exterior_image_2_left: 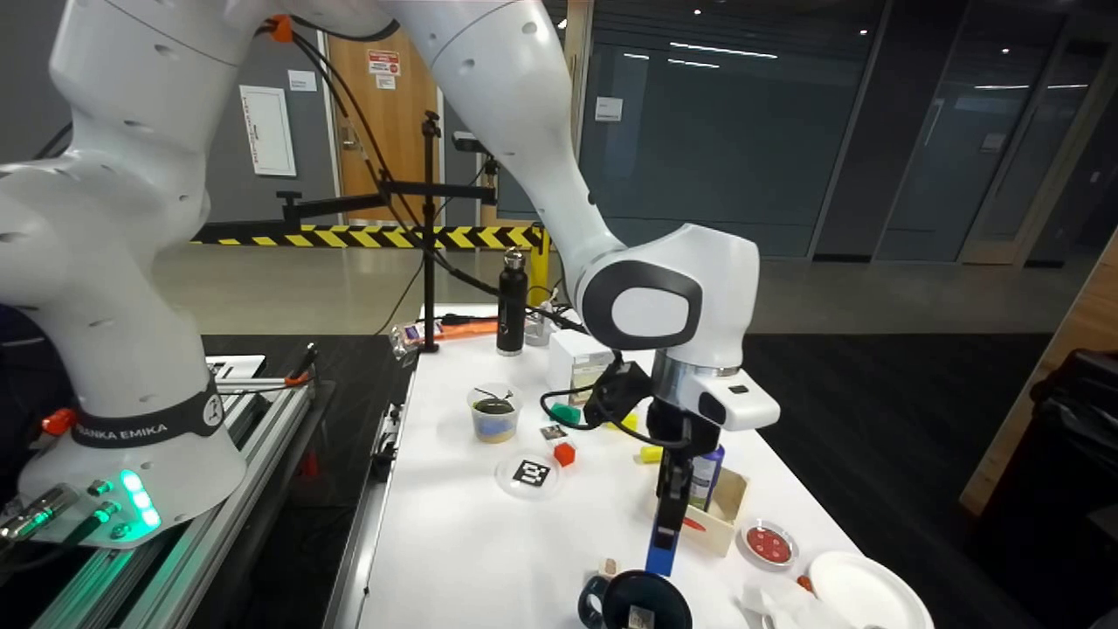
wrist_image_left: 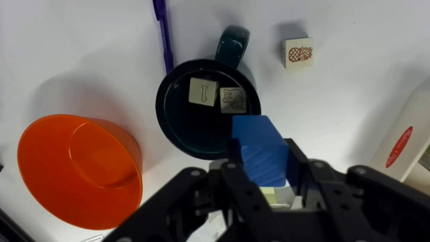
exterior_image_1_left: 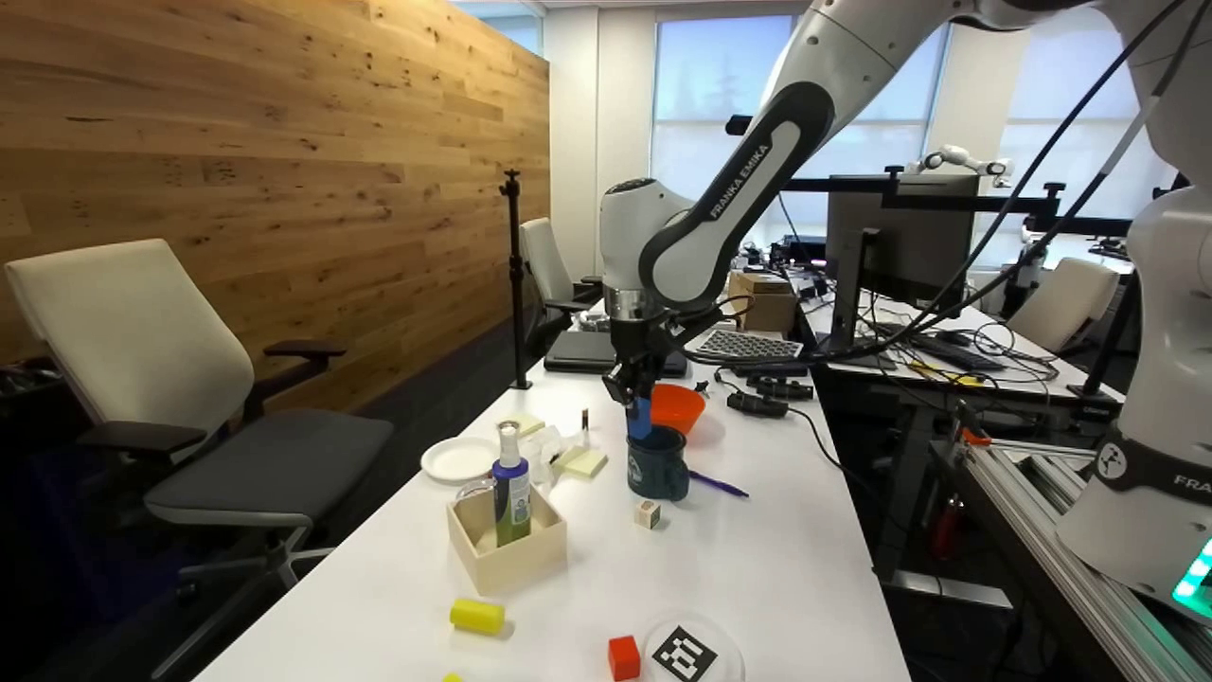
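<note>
While the bowl (wrist_image_left: 79,171) stands at left in the wrist view, the pen (wrist_image_left: 164,33) lies to its right, one end beside the mug (wrist_image_left: 195,132), which contains two cubes (wrist_image_left: 203,91). Next, the gripper (wrist_image_left: 264,156) is grasping the block (wrist_image_left: 257,134), a blue one, at the rim of the mug; whether these two touch, I cannot tell. Farther right there are a third cube (wrist_image_left: 298,53) and the box (wrist_image_left: 411,117).

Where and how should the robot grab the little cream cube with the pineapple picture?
Probably from straight above, pinching the cream cube by its upper and lower sides in the wrist view: it sits flat, pineapple up, and the dark teal mug's handle is to its left there. The black gripper must first release its blue block.
</note>
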